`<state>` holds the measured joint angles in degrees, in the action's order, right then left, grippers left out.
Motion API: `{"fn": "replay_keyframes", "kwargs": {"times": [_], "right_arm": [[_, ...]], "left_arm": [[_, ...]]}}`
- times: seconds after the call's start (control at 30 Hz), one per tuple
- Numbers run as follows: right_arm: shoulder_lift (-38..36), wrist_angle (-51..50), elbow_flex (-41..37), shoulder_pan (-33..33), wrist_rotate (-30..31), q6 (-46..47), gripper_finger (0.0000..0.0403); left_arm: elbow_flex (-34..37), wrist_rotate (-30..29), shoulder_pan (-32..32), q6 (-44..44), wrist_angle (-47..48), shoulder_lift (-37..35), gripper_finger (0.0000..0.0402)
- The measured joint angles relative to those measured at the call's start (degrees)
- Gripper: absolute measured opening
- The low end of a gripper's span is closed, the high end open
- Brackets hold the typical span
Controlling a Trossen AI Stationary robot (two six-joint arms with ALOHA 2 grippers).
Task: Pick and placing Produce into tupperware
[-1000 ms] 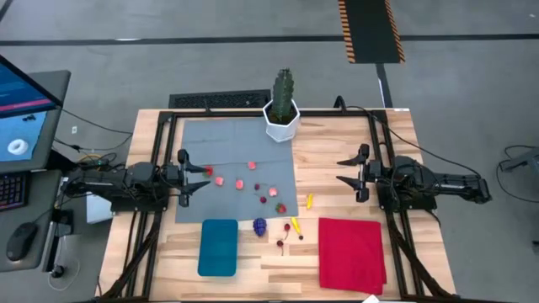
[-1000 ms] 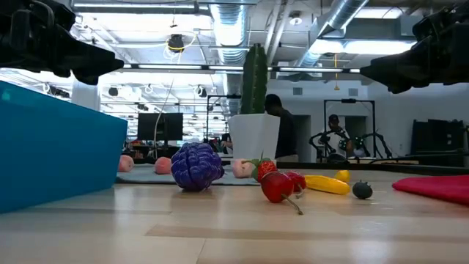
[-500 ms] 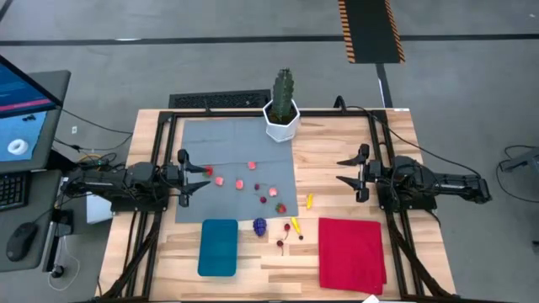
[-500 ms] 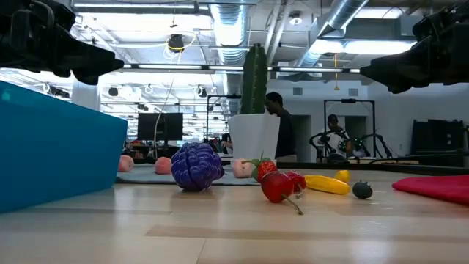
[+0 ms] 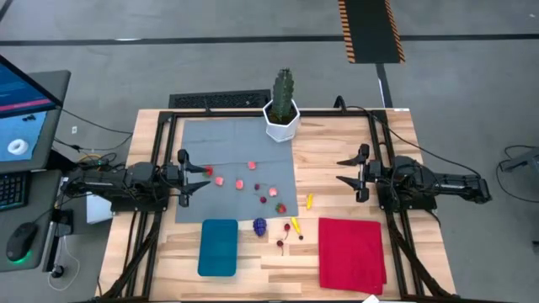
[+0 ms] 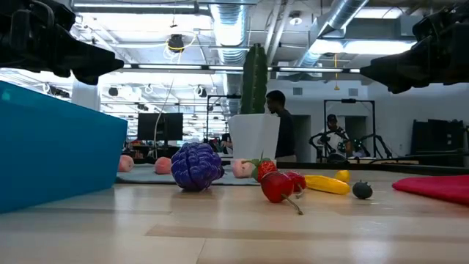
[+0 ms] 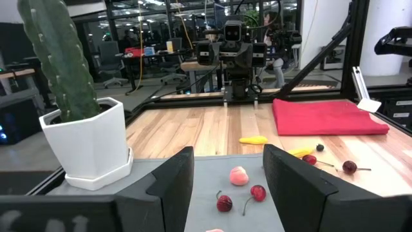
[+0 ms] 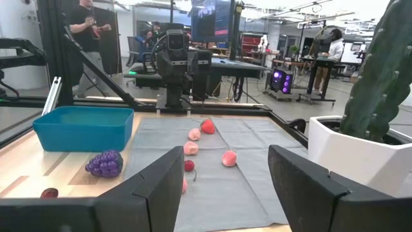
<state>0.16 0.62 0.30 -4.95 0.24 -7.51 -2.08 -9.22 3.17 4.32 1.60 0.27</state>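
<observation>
both arms idle at table edges, produce loose, container unfilled

left gripper (image 5: 202,178) sits at left edge of grey mat (image 5: 210,143), fingers apart, nothing between them; wrist view confirms gap w/ only mat and fruit beyond. right gripper (image 5: 344,171) at right side of table (image 5: 337,143), over bare wood, fingers apart, nothing held.

tupperware (image 5: 218,247): teal, near front edge, left of centre, just off the mat's front border; no items seen inside from above.

produce: scattered, none in container. on mat: red piece (image 5: 251,165), pink pieces (image 5: 221,180) and (image 5: 239,184), cherries (image 5: 273,192), strawberry (image 5: 280,208). on wood: purple grape bunch (image 5: 259,225) just beside tupperware's right corner, yellow pieces (image 5: 309,200) and (image 5: 295,225), dark cherries (image 5: 281,244) in front of these.

other: cactus (image 5: 283,93) in white pot (image 5: 282,124) at mat's far right corner; red cloth (image 5: 352,252) flat at front right. low view: person (image 6: 277,125) standing in room behind pot
</observation>
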Motion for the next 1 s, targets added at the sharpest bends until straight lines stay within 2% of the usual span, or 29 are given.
{"fn": "replay_keyframes", "kwargs": {"times": [0.33,0.53,0.63,0.73,0.9,1.0], "right_arm": [[-0.02,0.0,0.0,0.02,0.02,-0.33,0.0249],[-0.02,0.02,0.02,-0.04,0.02,-17.64,0.0249],[0.01,0.02,0.02,-0.04,0.02,-19.41,0.0249],[0.0,0.24,0.01,-0.04,-0.03,-21.01,0.0249],[0.03,2.34,0.0,0.02,-1.82,-6.56,0.0249],[-0.03,5.36,0.02,-0.04,-1.78,-4.62,0.0249]], "left_arm": [[0.0,0.0,0.01,0.0,-0.02,0.0,0.0178],[0.17,-0.28,0.0,5.67,-1.94,0.0,0.0178],[0.17,-0.28,0.01,4.38,-1.87,-0.01,0.0178],[0.17,-0.28,0.01,-1.43,-1.98,-0.01,0.0178],[0.17,-0.26,0.01,-9.39,-2.27,-0.02,0.0178],[0.37,-0.34,0.01,-11.06,-2.31,-0.01,0.0178]]}}
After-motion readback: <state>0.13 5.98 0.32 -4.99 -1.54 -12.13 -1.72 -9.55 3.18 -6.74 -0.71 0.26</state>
